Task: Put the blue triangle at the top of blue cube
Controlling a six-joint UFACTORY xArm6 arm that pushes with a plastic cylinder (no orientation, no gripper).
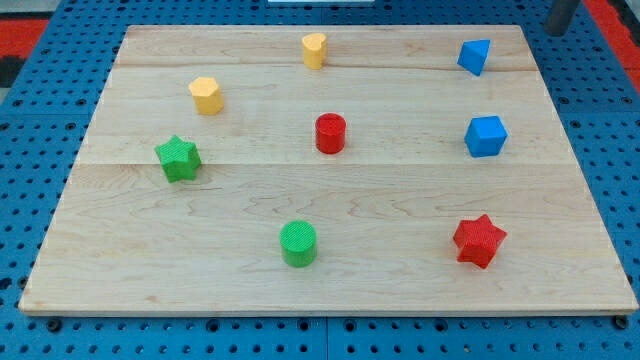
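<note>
The blue triangle (475, 56) lies near the board's top right. The blue cube (486, 136) sits below it on the view's right, a clear gap between them. My rod shows only at the view's top right corner; its lower end, my tip (556, 30), is just off the board's top right corner, up and to the right of the blue triangle, touching no block.
On the wooden board (150, 260): a yellow block (314, 49) at top centre, a yellow block (206, 95) at upper left, a green star (178, 158) at left, a red cylinder (330, 133) in the middle, a green cylinder (298, 243) at bottom centre, a red star (479, 240) at bottom right.
</note>
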